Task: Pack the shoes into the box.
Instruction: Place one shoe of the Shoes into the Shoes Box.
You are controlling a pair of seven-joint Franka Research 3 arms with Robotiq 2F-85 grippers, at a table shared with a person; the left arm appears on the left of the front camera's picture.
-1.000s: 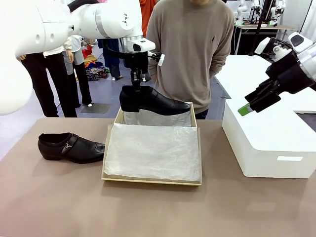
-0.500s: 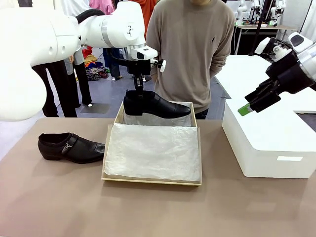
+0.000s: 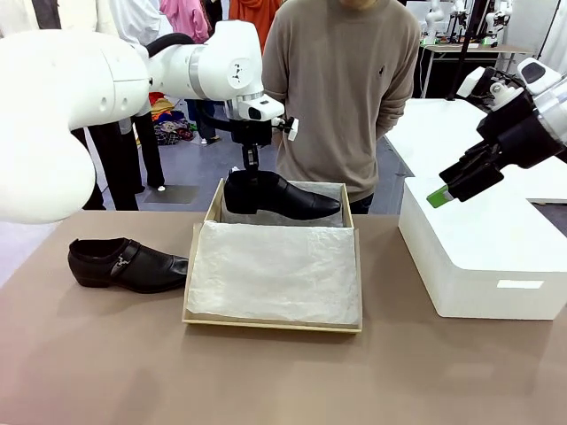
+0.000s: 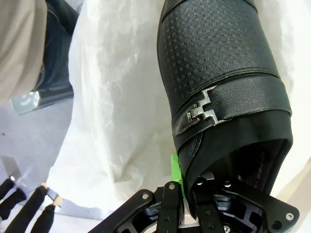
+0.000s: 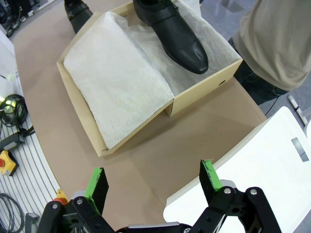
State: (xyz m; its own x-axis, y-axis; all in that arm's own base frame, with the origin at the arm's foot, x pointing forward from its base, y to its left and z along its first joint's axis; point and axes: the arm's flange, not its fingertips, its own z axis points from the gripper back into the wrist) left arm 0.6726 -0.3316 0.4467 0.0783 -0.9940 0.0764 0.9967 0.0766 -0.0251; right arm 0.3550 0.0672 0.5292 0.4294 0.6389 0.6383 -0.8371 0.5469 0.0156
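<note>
- Pinching the heel rim of one shoe (image 3: 283, 197) with the left gripper (image 3: 251, 170), jaws clamped tight on the leather edge.
- Hanging that shoe low over the far half of the box (image 3: 270, 326), toe pointing toward the robot's right. Not being able to tell whether the sole is touching the tissue paper (image 3: 275, 270) yet.
- Gripping by a thin, glossy edge only, so risking the shoe slipping or swinging toe-down, then landing crooked or getting scuffed.
- Letting go too high: risking the shoe tipping onto its side or knocking against the far wall.
- Pressing down too far: risking crushing the paper, denting the cardboard or shoving the light box across the table (image 3: 266, 381).
- Setting it down mid-compartment: risking leaving too little room for the second shoe (image 3: 128, 263), lying on the table just left of the box.
- Snagging the loose sheet spread over the near half when pulling away: risking dragging paper over the open compartment.
- Holding the right gripper (image 3: 440, 195) wide open and empty above the white block (image 3: 478, 257), well apart from the box and posing little risk there.
- Working close to the person (image 3: 345, 88) standing just behind the box, so risking brushing the sweater when lifting away.
</note>
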